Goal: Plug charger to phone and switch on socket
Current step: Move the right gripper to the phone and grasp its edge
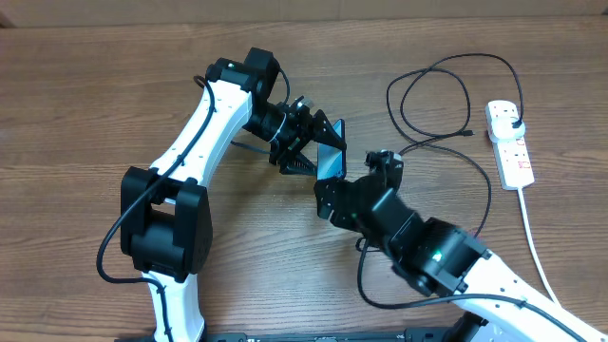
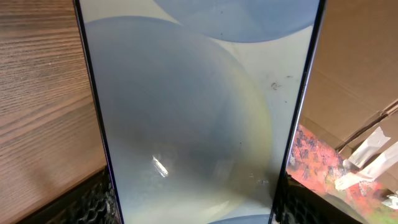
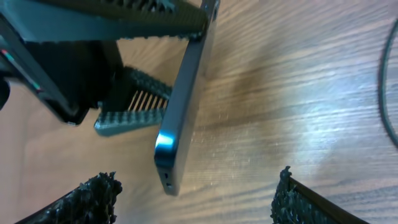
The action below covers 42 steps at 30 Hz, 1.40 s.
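My left gripper [image 1: 309, 142] is shut on the phone [image 1: 332, 155] and holds it tilted above the table. In the left wrist view the phone's light-blue screen [image 2: 199, 106] fills the frame between the fingers [image 2: 196, 208]. My right gripper [image 1: 380, 163] is open and empty just right of the phone. In the right wrist view the phone [image 3: 185, 106] shows edge-on, its port end down between my open fingers [image 3: 196, 186]. The charger, a thin black cable [image 1: 439, 93], lies looped at the back right, its plug [image 1: 511, 118] in the white socket strip [image 1: 511, 147].
The socket strip's thick white cord [image 1: 534, 237] runs down the right side toward the front. A stretch of black cable [image 3: 388, 93] shows at the right edge of the right wrist view. The table is bare wood [image 1: 85, 104] at the left.
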Tool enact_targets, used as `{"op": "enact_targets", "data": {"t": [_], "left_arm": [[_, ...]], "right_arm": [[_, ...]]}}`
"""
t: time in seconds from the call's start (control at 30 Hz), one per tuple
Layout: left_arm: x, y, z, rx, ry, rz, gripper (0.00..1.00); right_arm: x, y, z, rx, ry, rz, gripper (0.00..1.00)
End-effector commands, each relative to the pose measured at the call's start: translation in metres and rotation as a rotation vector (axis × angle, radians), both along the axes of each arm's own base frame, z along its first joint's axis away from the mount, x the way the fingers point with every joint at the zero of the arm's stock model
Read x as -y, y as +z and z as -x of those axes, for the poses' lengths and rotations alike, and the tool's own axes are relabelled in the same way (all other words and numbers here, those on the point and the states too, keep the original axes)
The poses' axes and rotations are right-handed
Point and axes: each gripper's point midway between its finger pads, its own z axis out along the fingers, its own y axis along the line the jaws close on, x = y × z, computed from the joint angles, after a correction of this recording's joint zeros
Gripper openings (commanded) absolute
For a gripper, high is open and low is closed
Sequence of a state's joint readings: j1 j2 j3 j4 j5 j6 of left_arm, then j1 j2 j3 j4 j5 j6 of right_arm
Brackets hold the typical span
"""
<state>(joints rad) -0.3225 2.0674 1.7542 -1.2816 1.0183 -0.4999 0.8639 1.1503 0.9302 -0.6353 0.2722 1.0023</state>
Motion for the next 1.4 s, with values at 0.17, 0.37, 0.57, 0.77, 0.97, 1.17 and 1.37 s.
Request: {"op": "enact_targets", "data": {"t": [0.17, 0.37, 0.57, 0.77, 0.97, 1.17, 1.37], "left_arm": [[0.005, 0.014, -0.005, -0.002, 0.011, 0.058, 0.57], [0.005, 0.014, -0.005, -0.002, 0.011, 0.058, 0.57], [0.005, 0.014, -0.005, -0.002, 0.011, 0.058, 0.57], [0.005, 0.014, -0.005, -0.002, 0.01, 0.058, 0.58], [0.005, 0.014, -0.005, -0.001, 0.01, 0.057, 0.58], [0.005, 0.013, -0.005, 0.002, 0.01, 0.051, 0.58], [0.005, 0.013, -0.005, 0.002, 0.01, 0.051, 0.61]], "right_arm": [[-0.004, 0.012, -0.033, 0.147, -0.176, 0.007, 0.83], [-0.016, -0.003, -0.042, 0.14, -0.176, 0.018, 0.79], [-0.023, -0.014, -0.047, 0.132, -0.173, 0.027, 0.61], [-0.026, -0.019, -0.049, 0.128, -0.172, 0.034, 0.47], [-0.028, -0.016, -0.051, 0.14, -0.171, 0.02, 0.33], [-0.029, -0.015, -0.051, 0.142, -0.171, 0.016, 0.25], [-0.03, -0.016, -0.05, 0.135, -0.162, 0.011, 0.17]]}}
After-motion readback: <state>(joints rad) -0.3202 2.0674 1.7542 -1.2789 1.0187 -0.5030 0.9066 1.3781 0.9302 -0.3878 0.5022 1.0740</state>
